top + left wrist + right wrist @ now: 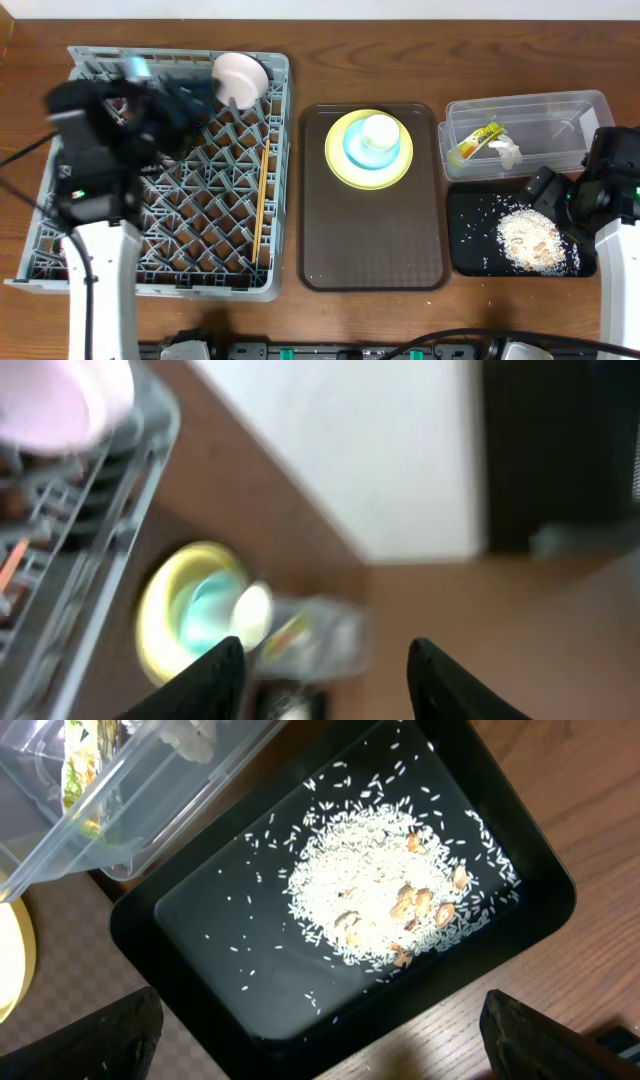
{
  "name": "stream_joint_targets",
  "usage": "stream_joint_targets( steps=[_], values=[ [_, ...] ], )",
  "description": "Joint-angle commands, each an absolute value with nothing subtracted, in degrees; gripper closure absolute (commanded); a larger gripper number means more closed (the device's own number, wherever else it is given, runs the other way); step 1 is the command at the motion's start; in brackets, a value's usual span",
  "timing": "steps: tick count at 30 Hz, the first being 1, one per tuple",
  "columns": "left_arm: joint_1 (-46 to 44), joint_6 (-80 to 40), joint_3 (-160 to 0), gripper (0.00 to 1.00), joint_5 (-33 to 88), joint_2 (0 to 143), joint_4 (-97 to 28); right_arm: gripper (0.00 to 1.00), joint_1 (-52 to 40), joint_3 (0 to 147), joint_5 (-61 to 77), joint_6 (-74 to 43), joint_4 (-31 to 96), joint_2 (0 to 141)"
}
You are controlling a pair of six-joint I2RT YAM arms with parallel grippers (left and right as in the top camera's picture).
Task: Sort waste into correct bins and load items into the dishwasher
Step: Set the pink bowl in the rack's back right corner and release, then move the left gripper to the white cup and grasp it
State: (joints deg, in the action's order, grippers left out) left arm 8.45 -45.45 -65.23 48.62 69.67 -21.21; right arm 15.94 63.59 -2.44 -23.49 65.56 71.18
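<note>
tool on left [325,665] parted, empty; right tool [320,1025] wide.

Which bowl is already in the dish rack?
The white bowl, in the grey plastic rack's far corner; the light blue bowl sits on the yellow-green plate.

The overhead view is evenly and brightly lit, yet the left arm [100,130] at upper left is smeared by motion blur. The left wrist view is blurred throughout. The black tray [215,995] is rendered sharply.
</note>
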Motion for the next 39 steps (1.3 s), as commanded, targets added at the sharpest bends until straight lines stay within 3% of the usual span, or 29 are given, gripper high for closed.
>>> stream_joint_targets(
  steps=[1, 6, 11, 18, 30, 39],
  values=[
    [-1.4, -27.7, -65.9, 0.50, 35.6, 68.7, -25.3, 0.01, 16.8, 64.4, -2.8, -23.7, 65.6, 70.7],
    [-16.7, -24.7, -66.4, 0.59, 17.8, 69.1, -26.5, 0.01, 16.8, 64.4, -2.8, -23.7, 65.6, 70.7],
    [-25.4, -22.4, -72.3, 0.63, 11.3, 73.1, -30.7, 0.01, 16.8, 64.4, -2.8, -23.7, 65.6, 70.7],
    [-32.6, -12.7, -89.1, 0.62, 6.3, 88.9, -48.0, 0.01, 16.8, 64.4, -2.8, -23.7, 65.6, 70.7],
    [-40.4, -6.0, -90.0, 0.64, 6.1, 104.7, -35.8, 0.01, 16.8, 64.4, -2.8, -23.7, 65.6, 70.7],
    [-44.0, -4.3, -90.0, 0.64, -4.6, 112.3, -30.9, 0.01, 16.8, 64.4, -2.8, -23.7, 65.6, 70.7]
  ],
)
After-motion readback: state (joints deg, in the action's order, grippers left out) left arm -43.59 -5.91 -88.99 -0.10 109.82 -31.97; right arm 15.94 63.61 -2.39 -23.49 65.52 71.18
